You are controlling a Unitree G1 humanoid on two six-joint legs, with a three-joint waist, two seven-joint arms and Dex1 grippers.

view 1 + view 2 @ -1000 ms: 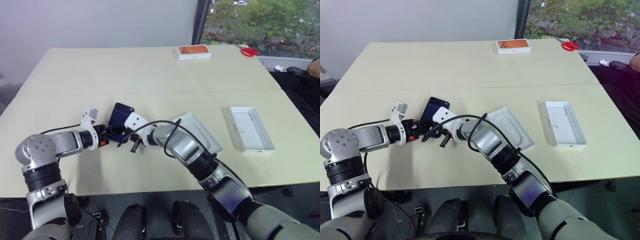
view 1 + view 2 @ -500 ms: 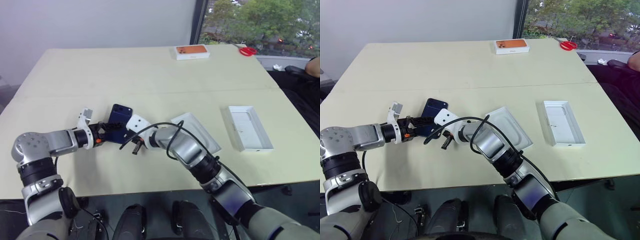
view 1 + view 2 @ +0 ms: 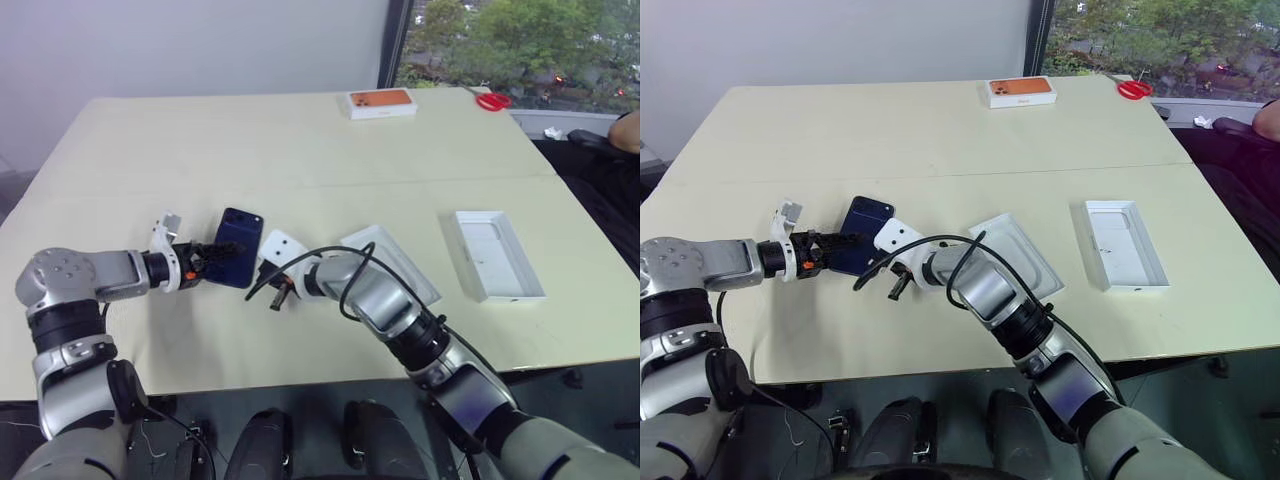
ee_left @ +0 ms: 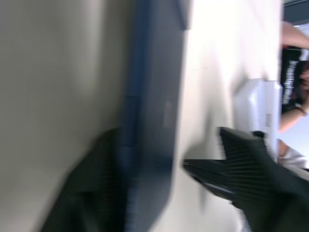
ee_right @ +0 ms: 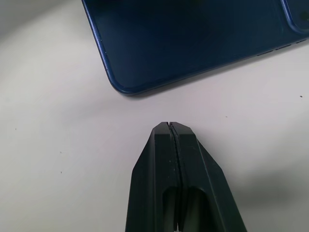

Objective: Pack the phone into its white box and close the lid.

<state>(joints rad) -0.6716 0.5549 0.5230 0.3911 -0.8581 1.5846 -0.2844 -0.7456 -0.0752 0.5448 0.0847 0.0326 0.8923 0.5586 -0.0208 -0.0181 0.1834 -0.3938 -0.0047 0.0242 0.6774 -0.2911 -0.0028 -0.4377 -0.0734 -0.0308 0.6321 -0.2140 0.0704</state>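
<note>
The phone [image 3: 238, 260] is lying on the table [image 3: 300, 140], left of centre. The left tool [image 3: 212, 258] is straddling its edge, fingers spread; it should squeeze squarely. The right tool [image 5: 172, 129], pressed together, is waiting beside it.

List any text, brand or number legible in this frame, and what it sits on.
No text can be read anywhere.
Orange-topped box: any print is too small to read.
Phone: plain dark blue back, no marking visible.
White box: faint marks inside, too small to read.
</note>
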